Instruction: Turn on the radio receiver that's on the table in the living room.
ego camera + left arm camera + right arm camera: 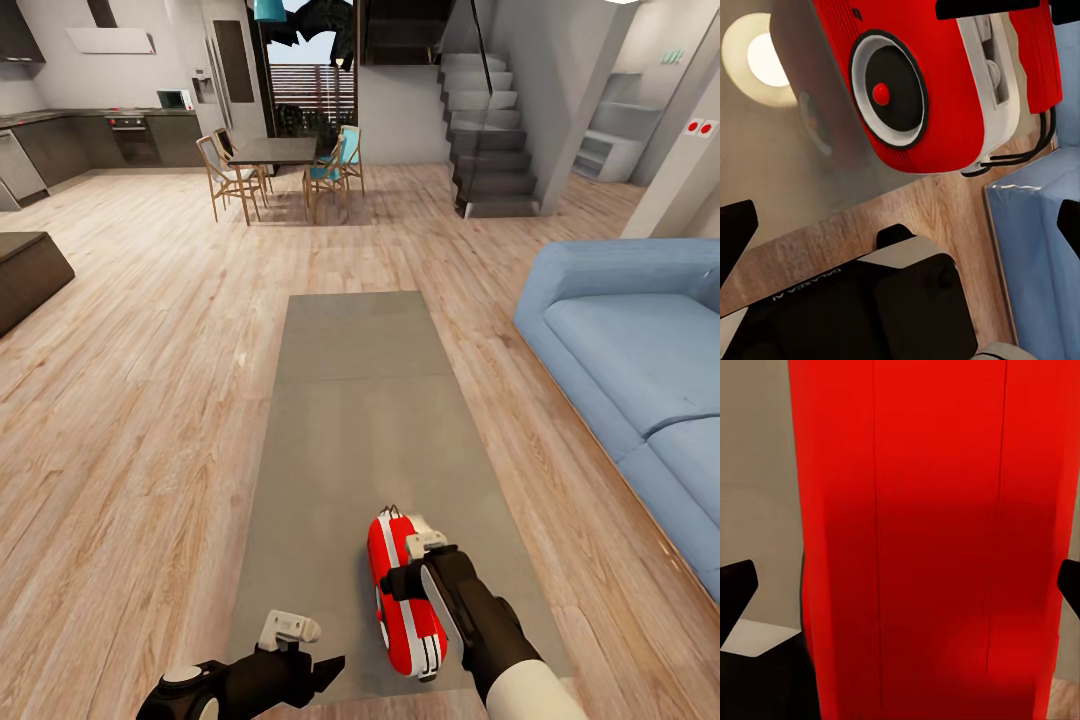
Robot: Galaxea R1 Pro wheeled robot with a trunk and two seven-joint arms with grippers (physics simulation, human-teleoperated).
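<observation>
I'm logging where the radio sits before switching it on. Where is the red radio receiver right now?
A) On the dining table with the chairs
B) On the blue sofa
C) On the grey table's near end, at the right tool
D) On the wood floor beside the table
C: the head view shows the radio receiver lying on the grey table at its near end, with the right tool at it.

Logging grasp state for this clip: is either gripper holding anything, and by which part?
Cannot be told. The right gripper sits over the radio receiver, fingertips wide either side in its wrist view, contact unseen. The left gripper is open, holding nothing.
</observation>
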